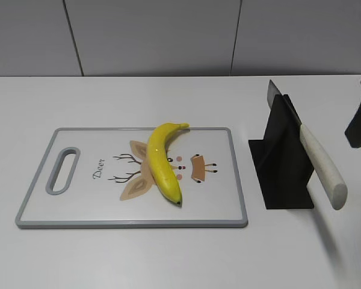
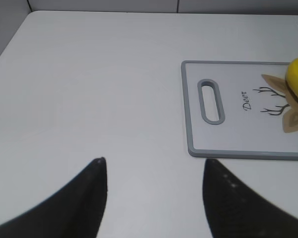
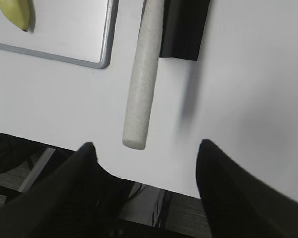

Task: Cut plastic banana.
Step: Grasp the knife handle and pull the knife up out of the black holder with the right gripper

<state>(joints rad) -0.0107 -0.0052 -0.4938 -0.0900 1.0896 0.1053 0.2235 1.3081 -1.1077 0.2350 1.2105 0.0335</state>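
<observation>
Knife [image 1: 317, 158] sits in its stand [image 1: 283, 159], handle toward the right gripper [image 3: 144, 151], just ahead of its jaws. Both jaws gape empty; left gripper [image 2: 154, 171] sits well off the plastic banana [image 1: 163, 161], lying crosswise on the board [image 1: 78, 205].

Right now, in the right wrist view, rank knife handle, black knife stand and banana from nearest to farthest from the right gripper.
1. Knife handle: just ahead of the open right gripper.
2. Black knife stand: farther ahead, beside the handle.
3. Banana: far upper left, on the cutting board.
</observation>
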